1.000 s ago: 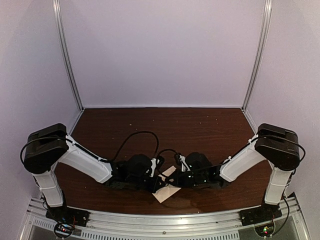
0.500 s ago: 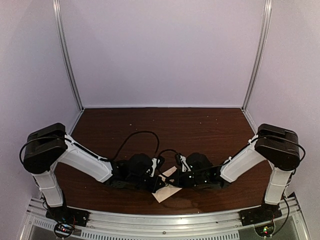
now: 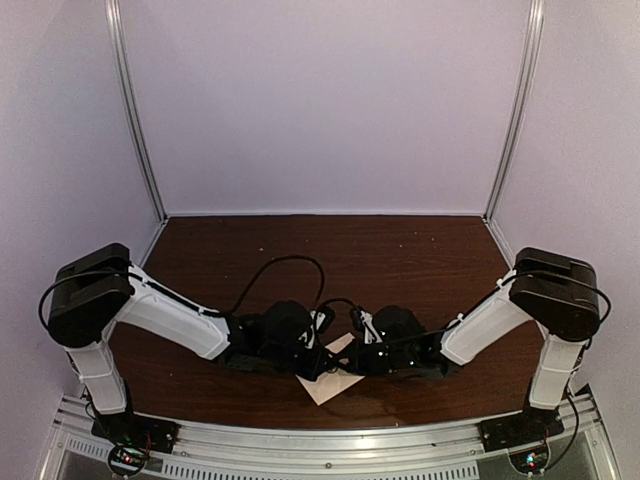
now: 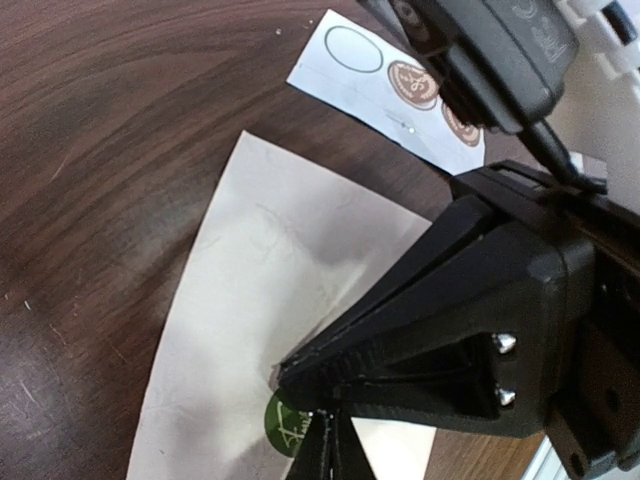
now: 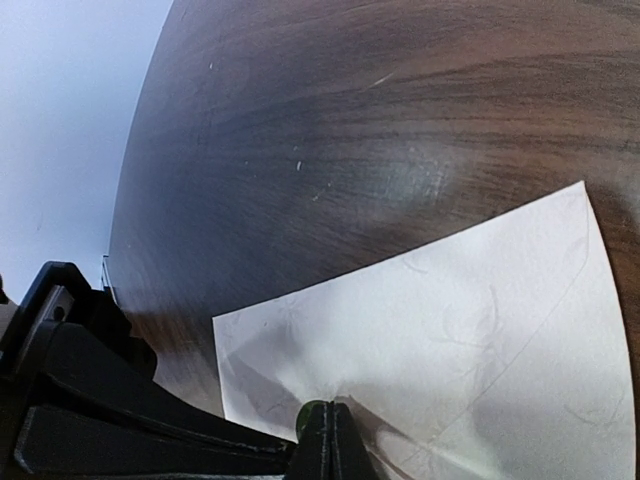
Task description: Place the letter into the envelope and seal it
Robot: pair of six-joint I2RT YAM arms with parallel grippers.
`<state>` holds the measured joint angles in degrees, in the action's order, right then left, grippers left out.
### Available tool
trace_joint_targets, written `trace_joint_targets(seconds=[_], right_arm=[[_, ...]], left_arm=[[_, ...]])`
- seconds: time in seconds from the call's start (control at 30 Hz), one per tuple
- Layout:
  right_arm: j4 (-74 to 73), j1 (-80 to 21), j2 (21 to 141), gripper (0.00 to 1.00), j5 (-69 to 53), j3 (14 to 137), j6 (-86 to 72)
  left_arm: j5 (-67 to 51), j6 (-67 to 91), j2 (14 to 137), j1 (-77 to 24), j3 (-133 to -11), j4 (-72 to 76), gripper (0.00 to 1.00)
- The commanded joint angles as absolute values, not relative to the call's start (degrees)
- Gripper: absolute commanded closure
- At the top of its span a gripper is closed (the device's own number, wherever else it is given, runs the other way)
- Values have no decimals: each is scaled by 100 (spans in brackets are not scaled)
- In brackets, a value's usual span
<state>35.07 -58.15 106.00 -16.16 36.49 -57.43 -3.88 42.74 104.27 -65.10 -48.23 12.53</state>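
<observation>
The small cream envelope lies flat near the table's front edge, between both arms. It shows in the left wrist view and, creased, in the right wrist view. A round green sticker lies on it. My left gripper and right gripper are both shut, and their tips meet at this sticker. The right fingertips rest on its edge. No separate letter sheet is in view.
A white sticker strip with brown round stickers and one empty oval lies just beyond the envelope, partly under the right arm. It does not show in the top view. Dark wooden table; walls at the back and sides.
The left arm has shifted slightly right toward the envelope, and its cable loop has risen. The right arm and the envelope have not visibly moved.
</observation>
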Motion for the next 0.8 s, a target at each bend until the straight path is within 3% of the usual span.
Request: trace_joint_targets(seconds=[0.0, 0.77], right_arm=[[2733, -5818, 10670, 100, -1368, 3490, -5755], [2373, -5818, 9958, 100, -1151, 3246, -5687]], left_arm=[[-488, 4199, 10643, -6536, -4860, 1472, 100], [-224, 4500, 10491, -6528, -4180, 1357, 100]])
